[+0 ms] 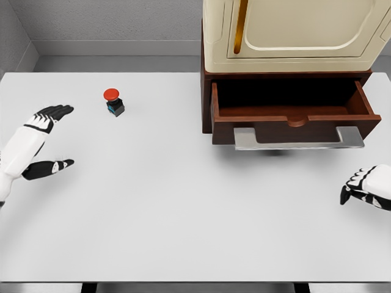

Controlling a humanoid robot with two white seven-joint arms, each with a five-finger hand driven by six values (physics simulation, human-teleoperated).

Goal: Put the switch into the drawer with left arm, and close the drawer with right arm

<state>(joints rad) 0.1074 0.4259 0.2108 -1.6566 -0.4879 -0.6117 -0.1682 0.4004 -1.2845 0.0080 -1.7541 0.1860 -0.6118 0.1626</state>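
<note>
Head view, left hand point(44, 137) first: fingers and thumb spread wide, holding nothing, hovering at the left edge of the surface point(183, 201). Palm faces inward toward the work area.

Switch point(113, 102) stands upright near that hand, up and to its right, not touched. Red mushroom cap on a small dark block with a teal band. Looks rigid, light, easily tipped; cap probably smooth and rounded, so a pinch across the squarer block under it seems the safer hold.

Drawer point(293, 110) is well apart to the right, pulled open below a cream cabinet point(293, 30), cavity dark and seemingly empty, grey handle point(299, 139) across its front.

Right hand point(368, 188) rests low at the right edge, below the handle, fingers curled loosely, gripping nothing.
</note>
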